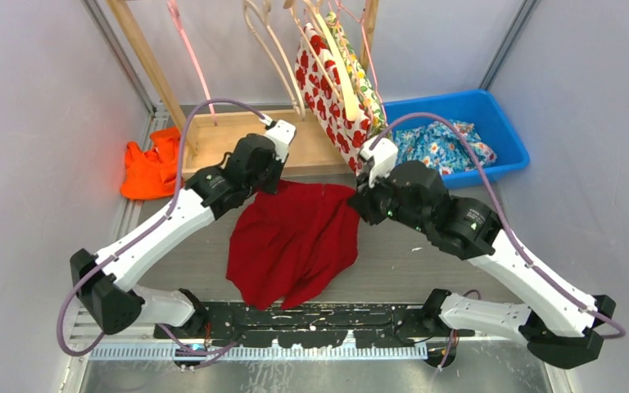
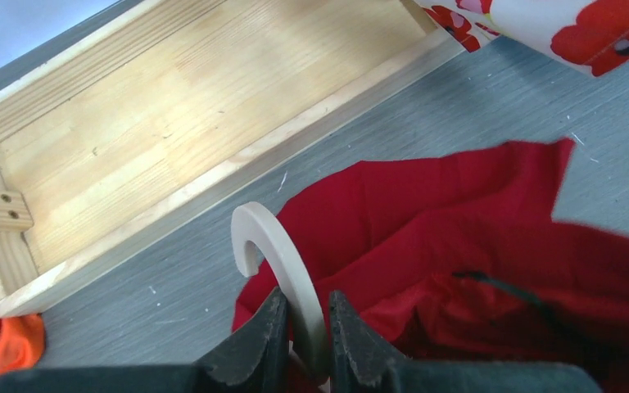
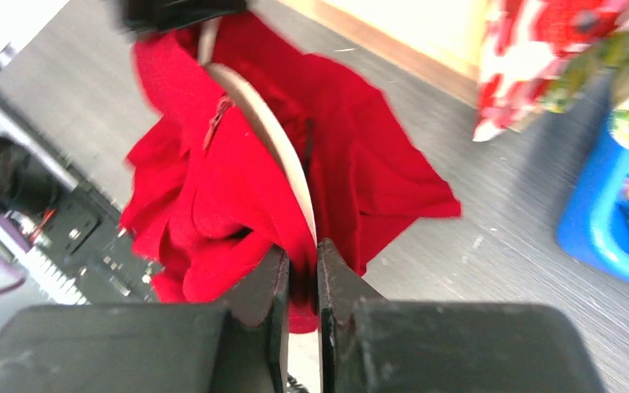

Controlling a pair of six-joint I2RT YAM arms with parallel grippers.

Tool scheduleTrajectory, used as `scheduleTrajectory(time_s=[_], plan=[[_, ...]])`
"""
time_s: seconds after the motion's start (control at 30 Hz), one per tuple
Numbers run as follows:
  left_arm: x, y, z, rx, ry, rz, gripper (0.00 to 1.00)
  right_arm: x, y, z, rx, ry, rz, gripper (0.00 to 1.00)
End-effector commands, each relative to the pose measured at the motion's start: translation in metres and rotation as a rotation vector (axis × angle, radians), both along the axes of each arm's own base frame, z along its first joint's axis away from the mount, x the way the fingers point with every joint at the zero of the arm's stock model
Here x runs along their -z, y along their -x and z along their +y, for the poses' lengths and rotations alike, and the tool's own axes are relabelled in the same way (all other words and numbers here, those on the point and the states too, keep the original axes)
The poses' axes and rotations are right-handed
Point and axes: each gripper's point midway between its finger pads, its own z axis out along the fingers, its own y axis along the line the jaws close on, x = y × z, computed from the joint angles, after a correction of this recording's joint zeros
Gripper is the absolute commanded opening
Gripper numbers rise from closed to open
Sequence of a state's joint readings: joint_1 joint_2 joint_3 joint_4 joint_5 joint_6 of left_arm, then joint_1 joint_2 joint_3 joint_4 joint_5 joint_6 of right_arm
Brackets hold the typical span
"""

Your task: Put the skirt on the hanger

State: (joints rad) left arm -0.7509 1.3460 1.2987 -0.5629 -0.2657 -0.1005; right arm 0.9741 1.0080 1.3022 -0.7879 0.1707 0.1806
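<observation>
The red skirt (image 1: 295, 237) hangs in the middle of the table between my two arms, its lower part spread on the grey surface. A cream wooden hanger (image 2: 270, 246) sits inside it, and only its hook shows in the left wrist view. My left gripper (image 2: 305, 303) (image 1: 270, 184) is shut on the stem of that hook at the skirt's top left. In the right wrist view the hanger's arm (image 3: 270, 135) runs through the skirt (image 3: 221, 188) toward my right gripper (image 3: 301, 258) (image 1: 359, 201), which is shut on the arm's end and red fabric at the skirt's top right corner.
A wooden rack base (image 1: 311, 143) stands just behind the skirt, with bare hangers (image 1: 270, 41) and floral garments (image 1: 336, 82) hanging above it. A blue bin (image 1: 475, 123) holding floral cloth (image 1: 442, 147) sits at the back right. An orange cloth (image 1: 151, 168) lies at the left.
</observation>
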Motion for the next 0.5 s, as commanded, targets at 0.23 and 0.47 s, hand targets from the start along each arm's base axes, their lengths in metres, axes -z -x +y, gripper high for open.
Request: scheduleTrajectory(time_s=[0.23,0.47], plan=[[-0.083,0.085,-0.043,0.347,0.292,0.011,0.0,0.001,-0.094,0.042,0.103,-0.233,-0.054,0.01],[-0.089,0.095,-0.048,0.404,0.326,0.019,0.0,0.026,-0.099,0.072,0.015,-0.249,-0.007,0.01]])
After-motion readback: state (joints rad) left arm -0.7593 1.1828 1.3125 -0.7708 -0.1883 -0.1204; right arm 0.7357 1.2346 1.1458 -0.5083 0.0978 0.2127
